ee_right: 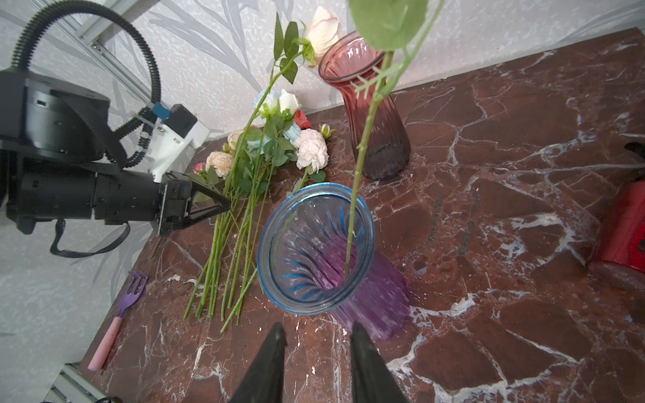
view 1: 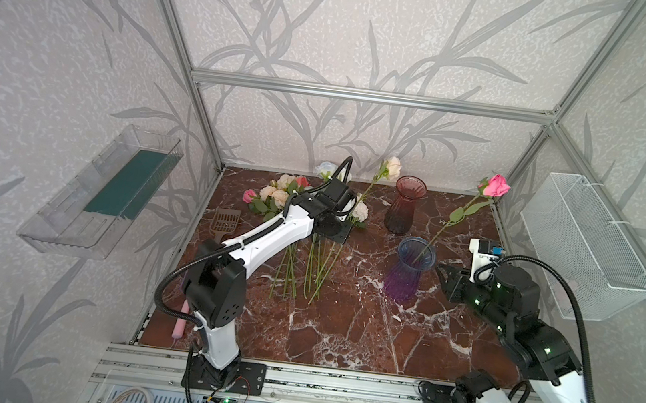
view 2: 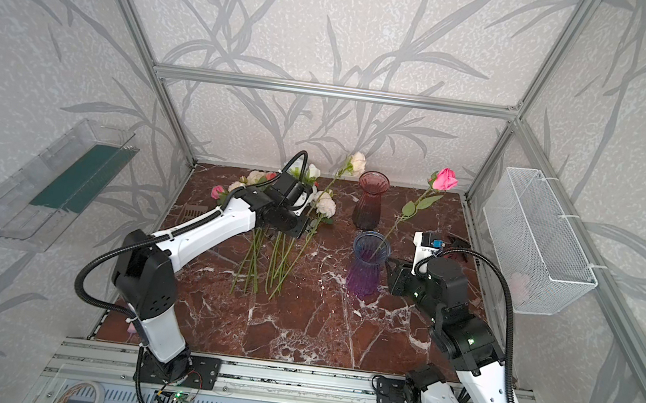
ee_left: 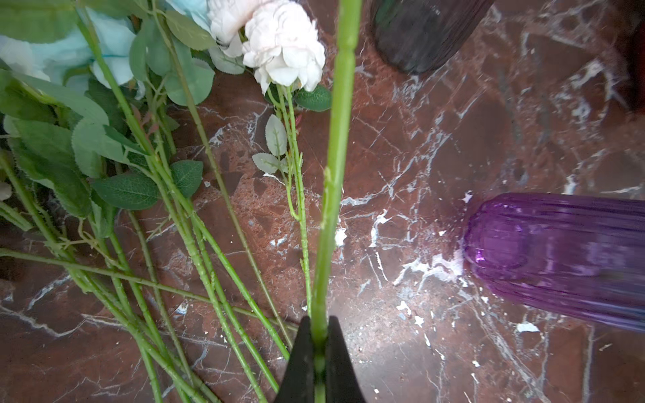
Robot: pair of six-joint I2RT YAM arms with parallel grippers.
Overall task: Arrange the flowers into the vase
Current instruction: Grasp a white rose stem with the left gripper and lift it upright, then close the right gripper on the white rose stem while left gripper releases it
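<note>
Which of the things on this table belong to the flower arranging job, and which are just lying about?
Part of the job: purple vase; pink rose standing in it; cream rose, stem shut in the left gripper; loose flowers lying on the table.
Just lying about: red vase, empty; brown scoop; purple fork; red can; wire basket and clear tray on the walls.
</note>
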